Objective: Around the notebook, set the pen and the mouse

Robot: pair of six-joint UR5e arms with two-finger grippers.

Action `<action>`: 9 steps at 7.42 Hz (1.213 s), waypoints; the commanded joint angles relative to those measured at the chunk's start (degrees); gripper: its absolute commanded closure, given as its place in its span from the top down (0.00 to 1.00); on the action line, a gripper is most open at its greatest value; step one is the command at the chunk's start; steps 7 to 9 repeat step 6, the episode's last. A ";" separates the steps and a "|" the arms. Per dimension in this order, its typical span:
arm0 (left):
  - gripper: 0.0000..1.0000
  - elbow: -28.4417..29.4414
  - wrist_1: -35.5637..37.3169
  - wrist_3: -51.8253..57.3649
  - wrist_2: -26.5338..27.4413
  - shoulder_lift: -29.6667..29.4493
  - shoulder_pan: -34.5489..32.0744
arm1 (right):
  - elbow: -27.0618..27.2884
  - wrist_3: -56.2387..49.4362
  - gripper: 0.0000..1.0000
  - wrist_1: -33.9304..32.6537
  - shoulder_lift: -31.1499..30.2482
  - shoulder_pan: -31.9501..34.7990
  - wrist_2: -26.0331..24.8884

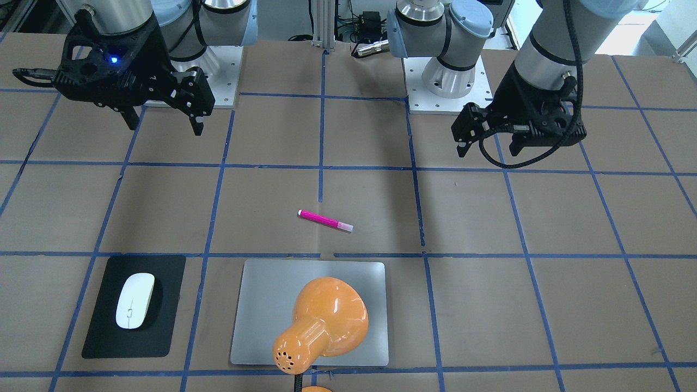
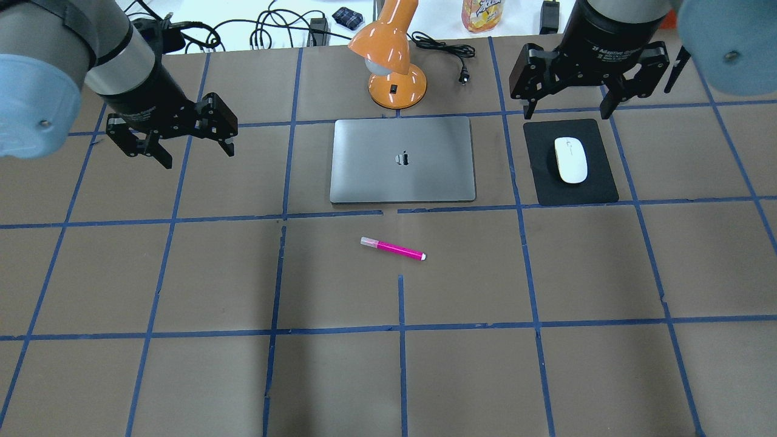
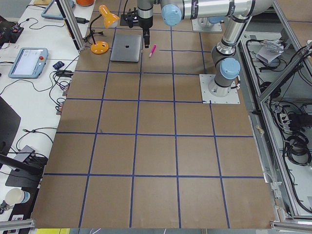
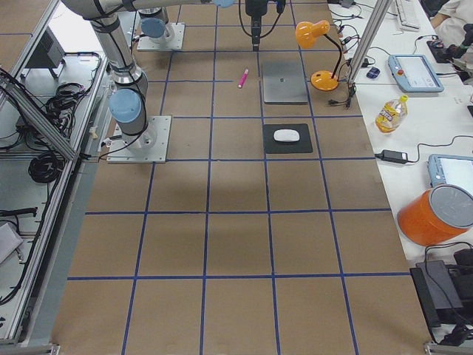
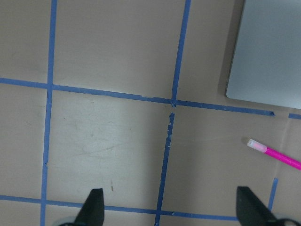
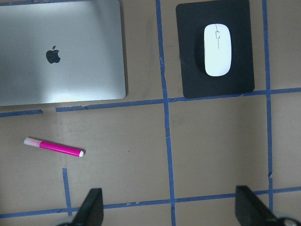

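Observation:
The silver-grey notebook [image 2: 402, 159] lies closed at the table's far middle. A magenta pen [image 2: 393, 248] lies loose on the brown surface just in front of the notebook, pale tip pointing left in the overhead view. The white mouse [image 2: 571, 159] rests on a black mat [image 2: 546, 182] to the notebook's right. My left gripper [image 2: 194, 149] hangs open in the air, left of the notebook, holding nothing. My right gripper [image 2: 567, 109] hangs open high up, in front of the mat's near edge, also holding nothing. The right wrist view shows the pen [image 6: 54, 147], the mouse [image 6: 217, 49] and the notebook [image 6: 61, 52].
An orange desk lamp [image 2: 394, 57] stands just behind the notebook, its shade leaning over it in the front-facing view [image 1: 324, 321]. A power cord [image 2: 446, 54] trails beside the lamp base. Blue tape lines grid the brown table [image 2: 182, 364].

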 commanded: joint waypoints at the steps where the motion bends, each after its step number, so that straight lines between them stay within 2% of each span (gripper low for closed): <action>1: 1.00 -0.02 -1.79 2.51 0.14 1.36 0.55 | 0.01 0.00 1.00 -0.10 -0.02 0.00 0.01; 9: 1.00 -0.10 -2.23 1.63 1.45 1.53 0.82 | -0.51 0.00 1.00 0.07 -0.02 0.00 0.01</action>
